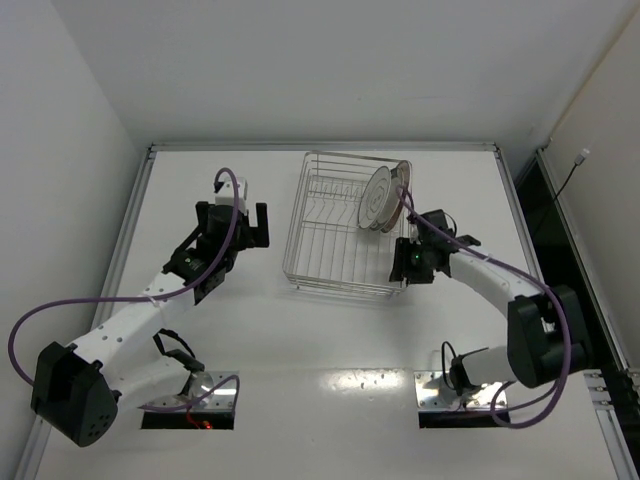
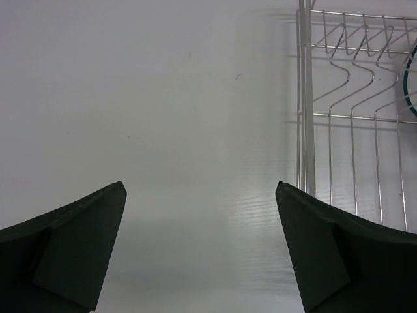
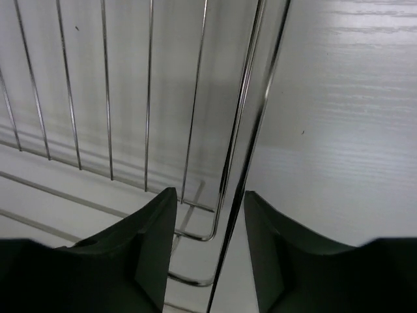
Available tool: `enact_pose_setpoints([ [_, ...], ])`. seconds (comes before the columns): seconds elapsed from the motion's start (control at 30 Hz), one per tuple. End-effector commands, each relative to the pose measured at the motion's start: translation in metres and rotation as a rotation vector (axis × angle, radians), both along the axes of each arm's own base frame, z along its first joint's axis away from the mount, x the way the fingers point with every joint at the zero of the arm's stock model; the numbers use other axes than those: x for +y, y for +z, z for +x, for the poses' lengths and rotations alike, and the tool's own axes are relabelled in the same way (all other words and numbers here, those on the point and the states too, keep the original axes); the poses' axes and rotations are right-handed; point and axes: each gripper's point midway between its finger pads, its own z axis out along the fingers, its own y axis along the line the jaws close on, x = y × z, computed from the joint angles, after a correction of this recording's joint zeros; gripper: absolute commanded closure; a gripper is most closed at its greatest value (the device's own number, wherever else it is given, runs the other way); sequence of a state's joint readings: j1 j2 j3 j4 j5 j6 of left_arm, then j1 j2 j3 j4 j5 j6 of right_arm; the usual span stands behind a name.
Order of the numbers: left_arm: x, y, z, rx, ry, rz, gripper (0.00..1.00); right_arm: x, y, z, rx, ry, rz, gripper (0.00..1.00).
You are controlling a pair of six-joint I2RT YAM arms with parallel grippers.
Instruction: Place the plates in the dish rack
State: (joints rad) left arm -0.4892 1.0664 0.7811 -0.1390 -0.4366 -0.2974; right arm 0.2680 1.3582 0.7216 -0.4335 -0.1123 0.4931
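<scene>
The chrome wire dish rack [image 1: 340, 288] stands at the table's middle. Both plates stand upright in its far right corner: the white patterned plate [image 1: 377, 198] in front, the greyish glassy plate [image 1: 400, 186] behind it. My left gripper [image 1: 254, 212] is open and empty just left of the rack, over bare table; its wrist view [image 2: 202, 189] shows the rack's side [image 2: 305, 98] and a sliver of dark plate rim [image 2: 411, 81]. My right gripper [image 1: 402, 262] is at the rack's near right corner. In its wrist view [image 3: 210, 195] the jaws straddle the rack's rim wire [image 3: 259, 111] with a gap on each side.
The white table [image 1: 250, 330] is bordered by a raised metal edge at the left, far and right sides. White walls stand close behind and beside it. Purple cables loop along both arms. The rack's near half holds only bare wires.
</scene>
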Motion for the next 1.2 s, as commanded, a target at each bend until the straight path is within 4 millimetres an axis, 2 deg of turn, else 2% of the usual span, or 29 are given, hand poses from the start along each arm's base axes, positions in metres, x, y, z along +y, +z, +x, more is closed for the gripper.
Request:
enact_pose_setpoints([
  [0.0, -0.002, 0.016, 0.007, -0.041, 0.004, -0.027, 0.00, 0.014, 0.008, 0.023, -0.041, 0.065, 0.050, 0.59],
  [0.03, -0.002, 0.016, 0.007, -0.041, 0.004, -0.027, 0.00, 0.012, 0.009, 0.029, -0.045, 0.070, 0.027, 0.78],
  [0.07, -0.002, 0.016, 0.007, -0.041, 0.004, -0.027, 0.00, 0.010, 0.007, 0.030, -0.038, 0.077, 0.010, 0.87],
  [0.17, 0.000, 0.016, 0.007, -0.042, 0.012, -0.024, 0.00, 0.002, 0.004, 0.033, -0.023, 0.098, -0.072, 0.97],
  [0.43, -0.001, 0.013, 0.008, -0.034, 0.012, -0.019, 0.00, -0.011, 0.014, 0.041, -0.045, 0.114, -0.169, 0.98],
  [0.53, -0.003, 0.010, 0.008, -0.024, 0.004, -0.018, 0.00, -0.006, 0.014, 0.039, -0.048, 0.132, -0.175, 0.84],
  [0.57, -0.003, 0.014, 0.010, -0.032, 0.004, -0.023, 0.00, -0.009, 0.010, 0.036, -0.040, 0.127, -0.188, 0.69],
  [0.67, -0.003, 0.014, 0.010, -0.032, 0.004, -0.023, 0.00, -0.009, 0.018, 0.036, -0.067, 0.119, -0.194, 0.49],
  [0.7, -0.003, 0.014, 0.010, -0.032, 0.004, -0.023, 0.00, -0.010, 0.018, 0.036, -0.069, 0.114, -0.201, 0.39],
  [0.77, -0.003, 0.014, 0.010, -0.032, 0.004, -0.023, 0.00, -0.013, 0.033, 0.044, -0.114, 0.094, -0.219, 0.28],
  [0.8, -0.003, 0.014, 0.010, -0.032, 0.004, -0.023, 0.00, -0.015, 0.036, 0.046, -0.117, 0.087, -0.230, 0.07],
  [0.83, -0.003, 0.014, 0.010, -0.032, 0.004, -0.023, 0.00, -0.016, 0.046, 0.050, -0.135, 0.079, -0.236, 0.01],
  [0.93, -0.003, 0.014, 0.010, -0.032, 0.004, -0.023, 0.00, -0.021, 0.074, 0.058, -0.194, 0.050, -0.256, 0.01],
  [0.97, -0.003, 0.014, 0.010, -0.032, 0.004, -0.023, 0.00, -0.020, 0.104, 0.063, -0.270, 0.038, -0.234, 0.01],
  [1.0, -0.003, 0.014, 0.010, -0.032, 0.004, -0.023, 0.00, -0.022, 0.104, 0.063, -0.272, 0.032, -0.243, 0.01],
  [1.03, -0.003, 0.014, 0.010, -0.032, 0.004, -0.023, 0.00, -0.022, 0.114, 0.063, -0.295, 0.028, -0.236, 0.01],
  [1.07, -0.003, 0.014, 0.010, -0.032, 0.004, -0.023, 0.00, -0.021, 0.134, 0.063, -0.350, 0.011, -0.214, 0.01],
  [1.17, -0.003, 0.014, 0.010, -0.032, 0.004, -0.023, 0.00, -0.023, 0.153, 0.059, -0.401, 0.003, -0.198, 0.01],
])
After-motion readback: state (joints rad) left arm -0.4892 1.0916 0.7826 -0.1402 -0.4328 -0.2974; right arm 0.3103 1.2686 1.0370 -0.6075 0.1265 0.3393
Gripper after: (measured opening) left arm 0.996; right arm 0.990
